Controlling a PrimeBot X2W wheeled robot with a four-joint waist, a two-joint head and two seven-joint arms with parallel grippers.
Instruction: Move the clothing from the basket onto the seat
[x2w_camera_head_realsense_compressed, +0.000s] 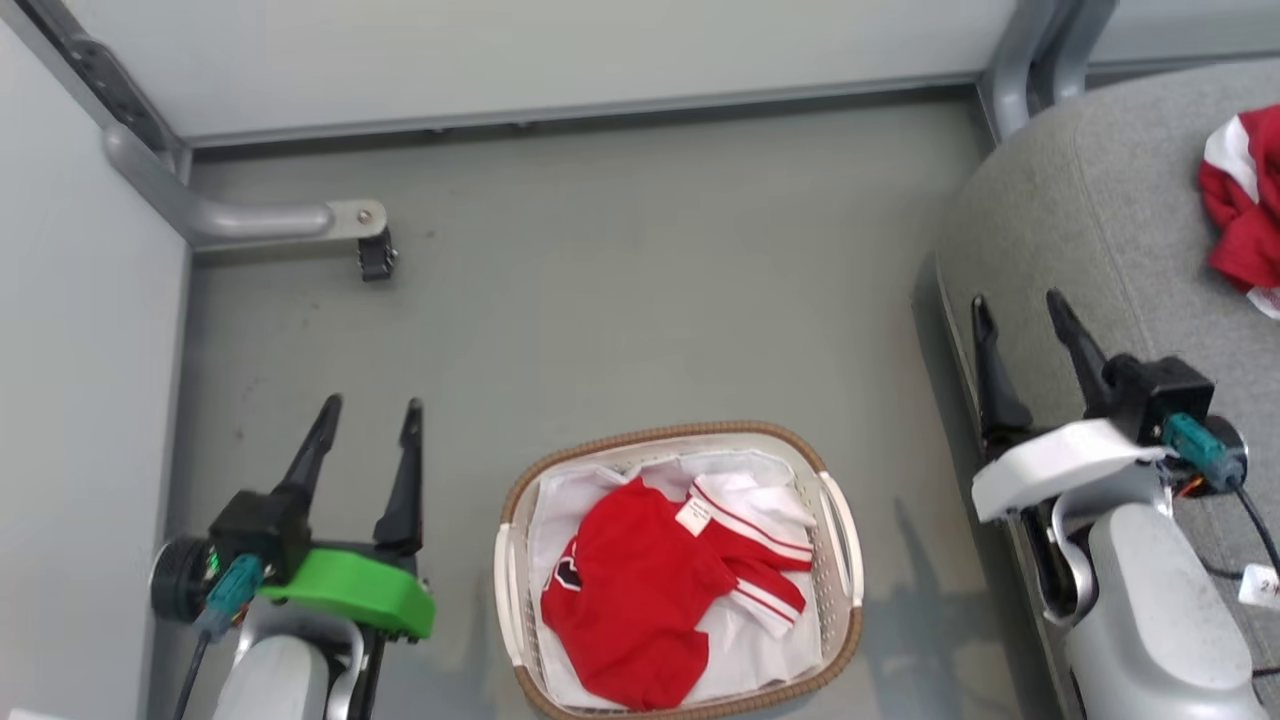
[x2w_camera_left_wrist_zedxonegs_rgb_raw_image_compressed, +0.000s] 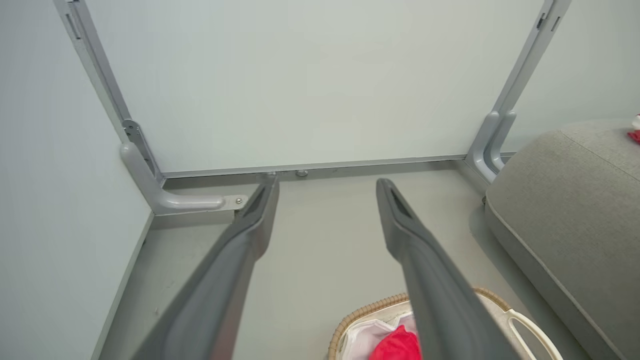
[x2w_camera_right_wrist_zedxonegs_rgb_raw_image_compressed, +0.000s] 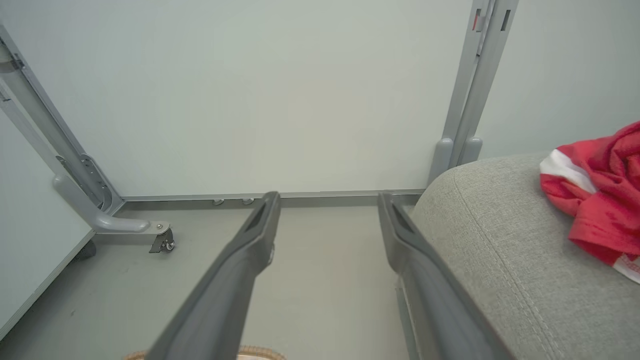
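Head view: clothing (x2w_camera_head_realsense_compressed: 640, 590) in the basket (x2w_camera_head_realsense_compressed: 660, 434); right wrist: garment (x2w_camera_right_wrist_zedxonegs_rgb_raw_image_compressed: 600, 200) on the seat (x2w_camera_right_wrist_zedxonegs_rgb_raw_image_compressed: 500, 260).

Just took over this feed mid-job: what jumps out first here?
The bright red garment lying in the basket on the floor, between the open left gripper and open right gripper. Then a second red and white garment, already on the grey seat at the far right.
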